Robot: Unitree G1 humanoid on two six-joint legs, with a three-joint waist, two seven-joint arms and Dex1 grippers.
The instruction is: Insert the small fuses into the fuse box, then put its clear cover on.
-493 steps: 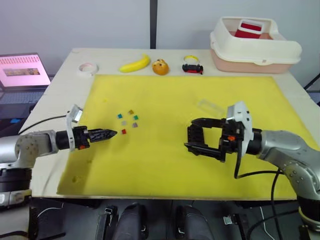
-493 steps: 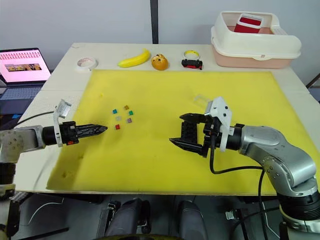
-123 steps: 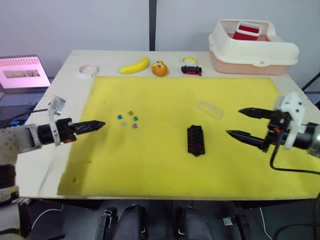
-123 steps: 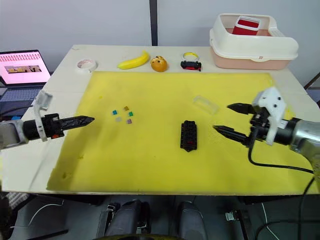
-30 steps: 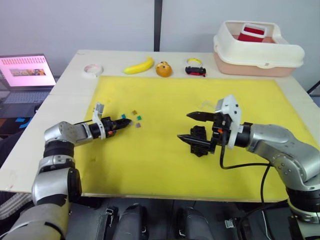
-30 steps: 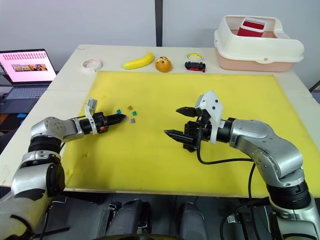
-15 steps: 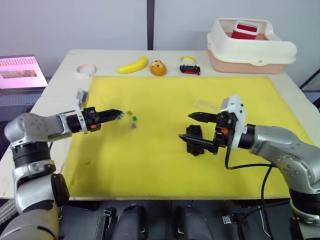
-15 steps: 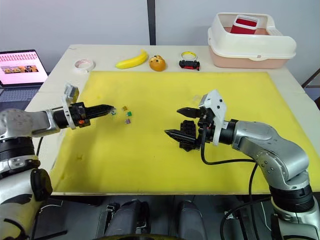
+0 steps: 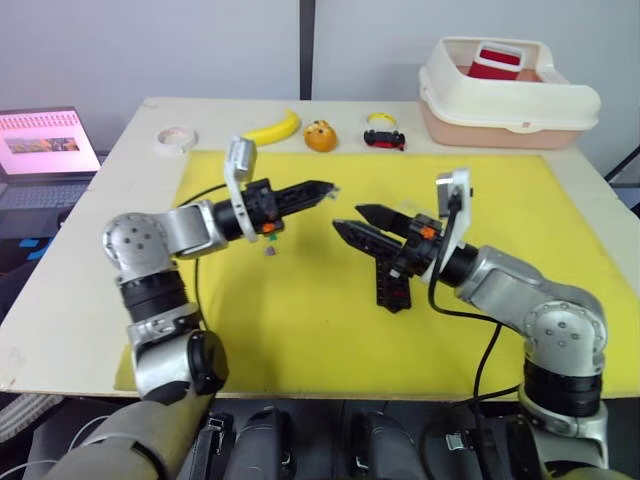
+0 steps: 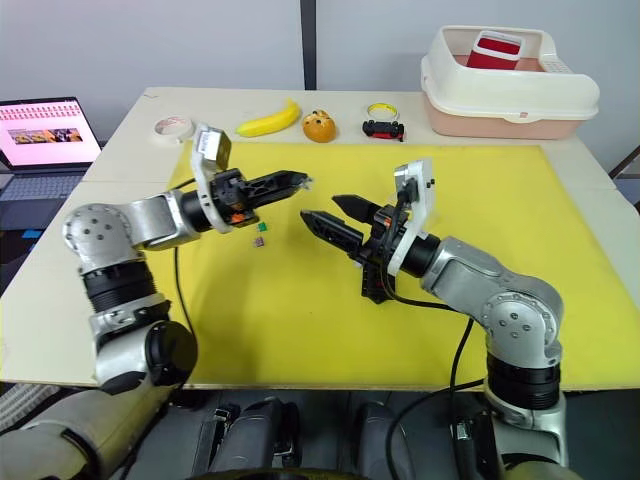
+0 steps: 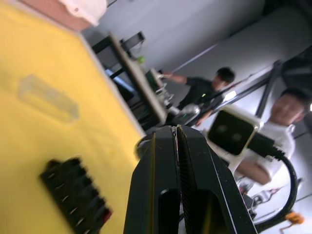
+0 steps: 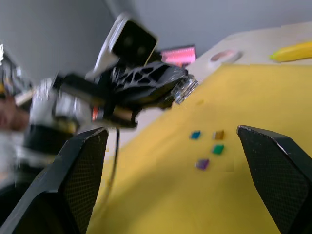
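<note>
The left gripper [image 9: 322, 186] was clenched on a grey fuse [image 12: 185, 87], just short of the released right gripper [image 9: 346, 222]. The fuse box [image 9: 391, 283] lay below the right gripper on open mat [image 9: 300, 320].

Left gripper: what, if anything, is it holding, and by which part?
The left gripper pinches a small greyish fuse by one end, at its very fingertips; the rest juts out.

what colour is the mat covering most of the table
Yellow. The large flat mat under the black ribbed fuse box shows best in the right eye view.
</note>
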